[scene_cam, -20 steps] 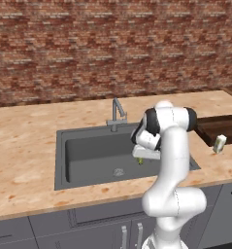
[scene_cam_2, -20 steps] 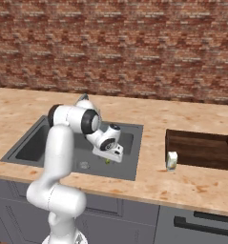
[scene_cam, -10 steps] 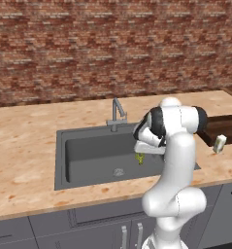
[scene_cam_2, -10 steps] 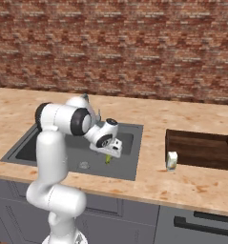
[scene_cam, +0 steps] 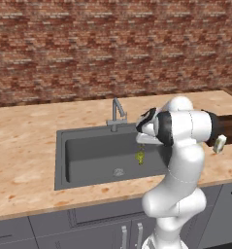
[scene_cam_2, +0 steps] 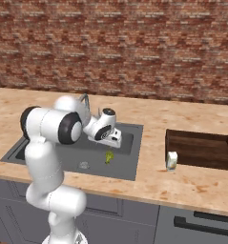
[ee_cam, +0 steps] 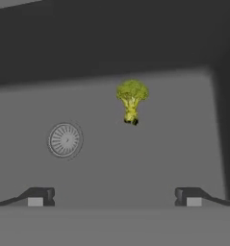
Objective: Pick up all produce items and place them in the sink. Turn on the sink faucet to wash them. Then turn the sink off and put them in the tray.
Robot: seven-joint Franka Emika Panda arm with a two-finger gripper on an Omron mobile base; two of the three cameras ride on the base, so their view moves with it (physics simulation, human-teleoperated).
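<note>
Gripper [ee_cam: 114, 197] over sink [scene_cam: 88, 155], jaws spread wide, empty. Fingertips [ee_cam: 39, 196] at bottom of hand view, nothing between them. Broccoli floret [ee_cam: 131, 101] on basin floor ahead of fingertips, well apart from them, slightly toward one fingertip; bushy head away from the fingers, stalk toward them, so long axis runs across the jaw line. Drain [ee_cam: 65, 140] beside floret, apart. Beyond: faucet [scene_cam: 116, 113] on back rim. Tray [scene_cam_2: 201, 148] on counter past cream carton [scene_cam_2: 171, 160].
</note>
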